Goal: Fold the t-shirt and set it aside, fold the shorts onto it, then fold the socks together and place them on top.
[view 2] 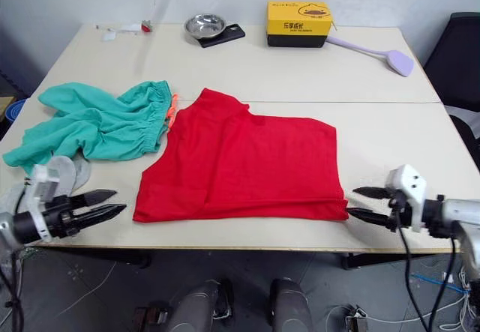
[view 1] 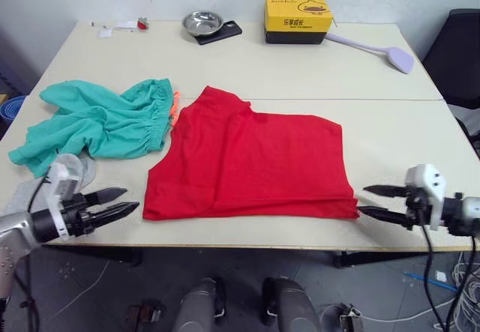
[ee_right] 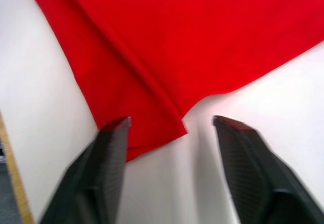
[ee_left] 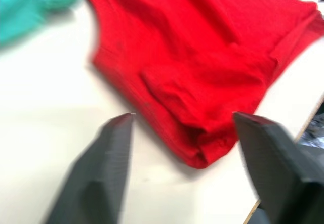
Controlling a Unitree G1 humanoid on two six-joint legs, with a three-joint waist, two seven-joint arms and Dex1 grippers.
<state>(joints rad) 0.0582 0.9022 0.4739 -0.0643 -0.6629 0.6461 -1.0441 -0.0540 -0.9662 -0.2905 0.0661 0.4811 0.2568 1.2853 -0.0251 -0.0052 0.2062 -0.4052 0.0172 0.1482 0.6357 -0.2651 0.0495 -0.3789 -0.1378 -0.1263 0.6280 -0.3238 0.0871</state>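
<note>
The red t-shirt (view 1: 251,160) lies partly folded in the middle of the table, its lower edge near the front. The teal-green shorts (view 1: 105,122) lie crumpled to its left, an orange drawstring (view 1: 176,103) showing at the waistband. A light grey sock (view 1: 79,168) peeks out below the shorts, partly behind my left arm. My left gripper (view 1: 124,201) is open just off the t-shirt's front left corner (ee_left: 200,155). My right gripper (view 1: 371,201) is open at the front right corner (ee_right: 174,130), touching nothing.
At the back of the table stand a metal bowl (view 1: 202,22) on a black scale, a yellow box (view 1: 298,19) and a lilac paddle (view 1: 382,51). Small items (view 1: 124,26) lie at the back left. A black chair (view 1: 459,58) stands off to the right.
</note>
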